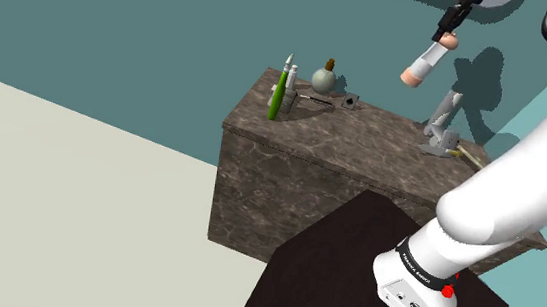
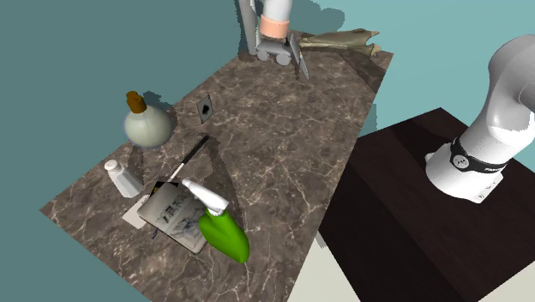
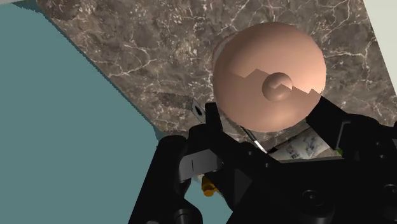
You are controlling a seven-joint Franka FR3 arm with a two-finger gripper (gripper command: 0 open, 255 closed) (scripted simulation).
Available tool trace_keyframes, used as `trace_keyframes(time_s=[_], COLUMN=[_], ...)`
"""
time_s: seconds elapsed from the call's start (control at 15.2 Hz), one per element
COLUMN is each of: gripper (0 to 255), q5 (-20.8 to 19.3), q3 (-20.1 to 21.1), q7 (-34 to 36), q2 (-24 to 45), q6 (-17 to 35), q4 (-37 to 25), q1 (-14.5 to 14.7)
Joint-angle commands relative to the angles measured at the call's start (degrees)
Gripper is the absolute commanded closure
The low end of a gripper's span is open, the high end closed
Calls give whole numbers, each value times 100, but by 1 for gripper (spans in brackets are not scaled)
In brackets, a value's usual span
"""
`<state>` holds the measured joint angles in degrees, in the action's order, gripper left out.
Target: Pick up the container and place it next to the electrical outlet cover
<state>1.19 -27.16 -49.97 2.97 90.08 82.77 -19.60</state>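
Claw (image 1: 447, 33) clasps the peach-ended white container (image 1: 424, 61), which hangs tilted just beneath it.

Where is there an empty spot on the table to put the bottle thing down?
The biggest bare patch of the counter runs down its middle, from the outlet cover to the edge by the stand. Crowded: the corner with the green spray bottle, booklet and shaker, and the far end with grey tools.

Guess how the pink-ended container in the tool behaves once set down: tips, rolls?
Likely rolls if laid flat: the container looks round-bodied. Probably tippy upright: tall, narrow, its pink end domed with a nub. Seems rigid: no squash in the tool.
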Motion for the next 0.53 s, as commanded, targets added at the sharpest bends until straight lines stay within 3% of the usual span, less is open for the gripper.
trace_keyframes(time_s=[0.0, 0.46], gripper=[255, 255], q5=[121, 727], q3=[-149, -577], q7=[-327, -1439], q2=[181, 1069], q6=[-30, -338], q4=[-190, -1227], q1=[-183, -1025])
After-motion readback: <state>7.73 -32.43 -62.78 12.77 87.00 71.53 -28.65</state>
